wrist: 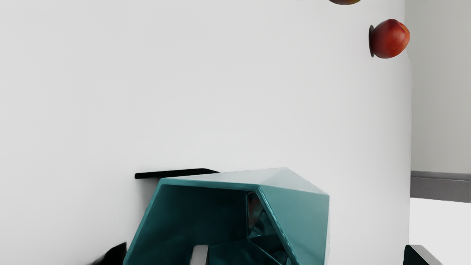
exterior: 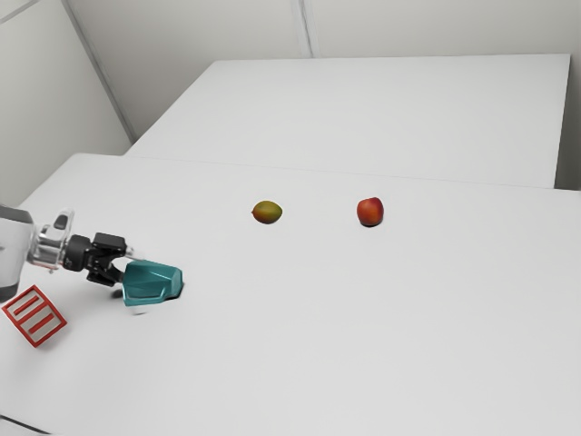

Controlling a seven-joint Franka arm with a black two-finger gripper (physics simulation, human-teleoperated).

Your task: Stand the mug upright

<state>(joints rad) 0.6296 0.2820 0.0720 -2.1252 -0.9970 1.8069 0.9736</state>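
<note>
In the exterior view the black gripper point(exterior: 127, 263) is low over the table at the left, right beside the teal mug point(exterior: 152, 282). The faceted mug lies on its side, its mouth facing the hand. From the wrist view, the gripper point(wrist: 310, 254) stands open around one side wall of the mug point(wrist: 298, 217): one fingertip point(wrist: 199, 254) shows within the mouth, the other is outside with a gap to the wall. The mug's lower part is cut off there, and its far end is hidden behind the rim.
On the white table point(exterior: 363, 318), a green-brown mango point(exterior: 268, 212) and a red fruit point(exterior: 369, 212) lie beyond the mug, toward the exterior view's right. A red-and-white striped block point(exterior: 34, 316) sits near the arm. The red fruit point(wrist: 390, 39) is far from the fingers in the wrist view.
</note>
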